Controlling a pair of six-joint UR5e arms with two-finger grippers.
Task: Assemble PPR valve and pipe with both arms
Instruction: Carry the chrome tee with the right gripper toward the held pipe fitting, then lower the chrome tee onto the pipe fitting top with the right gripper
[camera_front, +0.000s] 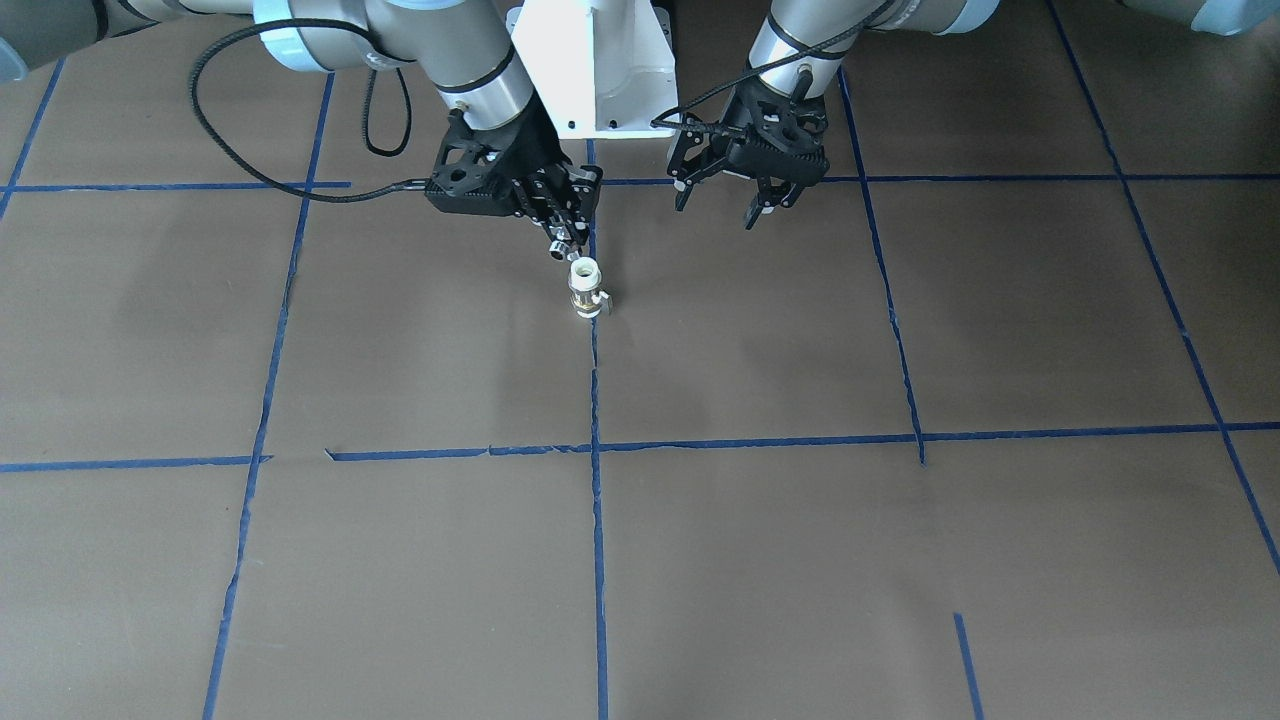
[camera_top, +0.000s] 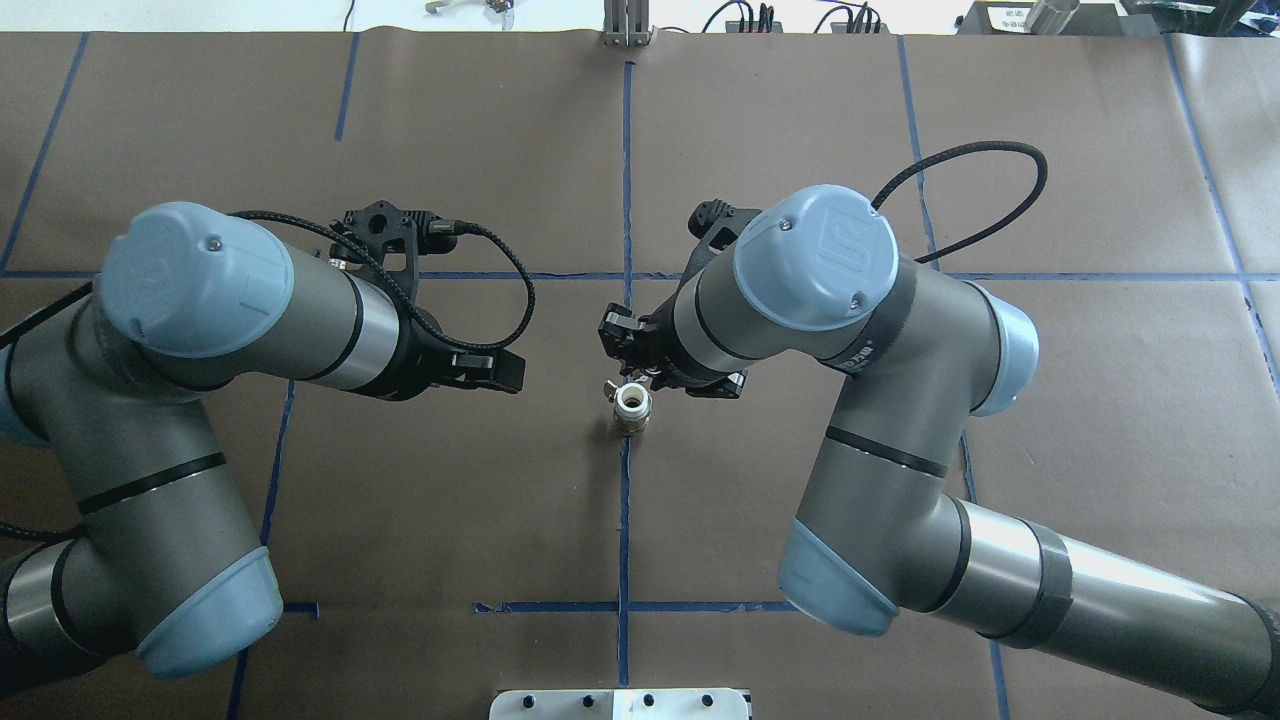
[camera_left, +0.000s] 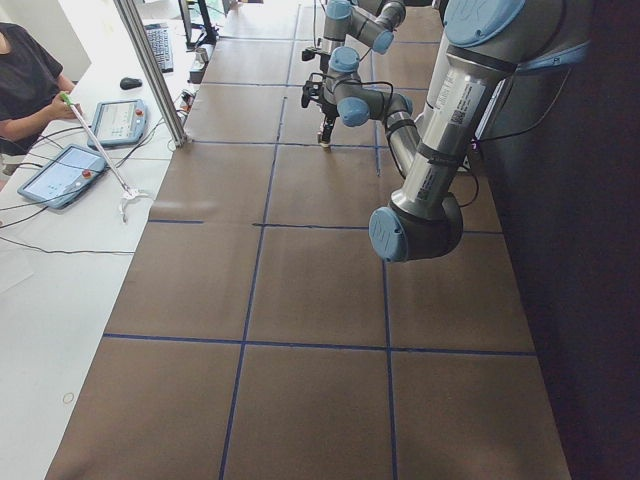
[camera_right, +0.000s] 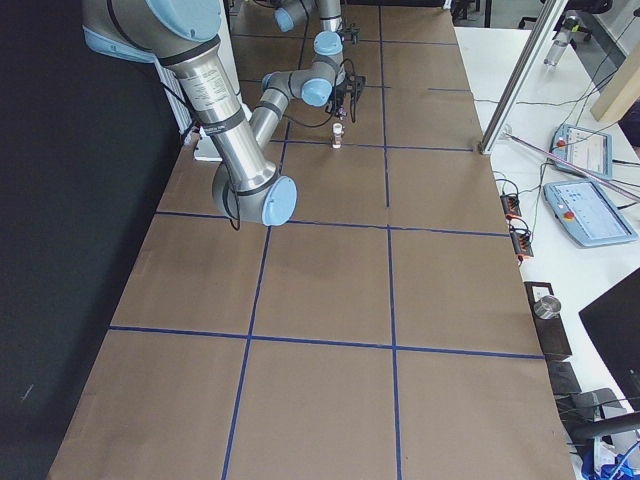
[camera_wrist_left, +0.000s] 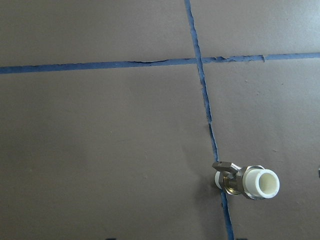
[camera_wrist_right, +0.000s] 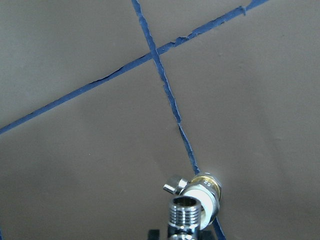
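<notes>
Standing upright, white brass-banded valve (camera_front: 585, 290) sits just below threaded chrome pipe (camera_front: 559, 249) pinched by right gripper (camera_front: 567, 234); left gripper (camera_front: 720, 205) spread wide.

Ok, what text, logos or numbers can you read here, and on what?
"UR": logo on the right arm's light-blue joint cap.
Too blurred to read: white print on that arm's black strap.
Too small to read: the left arm's sticker.
Too small to read: stamp on the PPR valve, on its brass band.
</notes>
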